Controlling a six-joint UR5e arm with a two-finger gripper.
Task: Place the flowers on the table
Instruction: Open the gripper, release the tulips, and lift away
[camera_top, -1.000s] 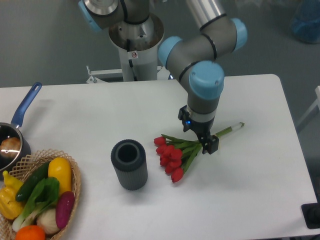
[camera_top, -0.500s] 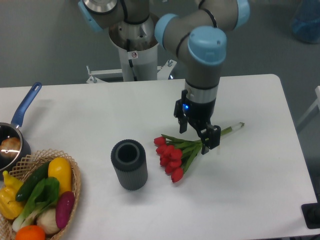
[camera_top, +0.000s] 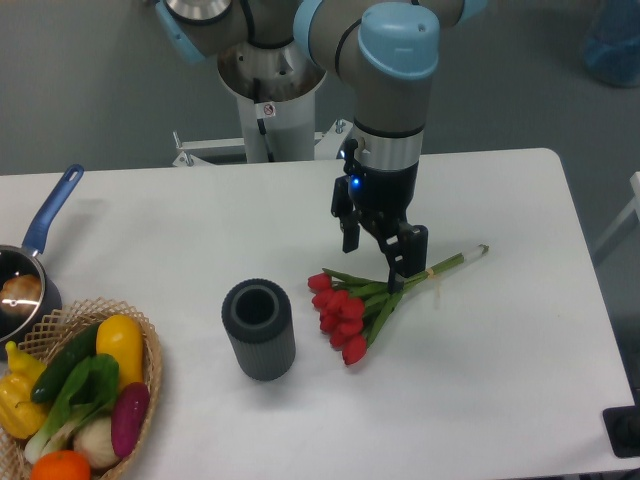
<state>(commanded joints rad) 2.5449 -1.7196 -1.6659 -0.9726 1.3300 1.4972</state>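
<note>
At the lower left of the frame a wicker basket (camera_top: 150, 345) holds vegetables (camera_top: 85, 385) in green, yellow and purple, with an orange piece at the bottom edge. Just above it, at the left edge, sits a pot (camera_top: 20, 285) with a blue handle pointing toward the upper right. Right of the basket, near the middle of the frame, a dark grey ribbed cylinder (camera_top: 258, 328) stands upright with its open top showing.

The flowers (camera_top: 345, 308) lie flat on the table (camera_top: 500, 380) just right of the cylinder, apart from it. Their red heads point toward the lower left and the green stems run up to the right, tied by a thin string near the stem end.

Above the bunch hangs the gripper (camera_top: 375, 255), its two dark fingers spread apart and holding nothing. The lower right finger ends over the green stems in the image; whether it touches them cannot be told. The arm rises from there to a blue-capped joint at the top middle of the frame.
</note>
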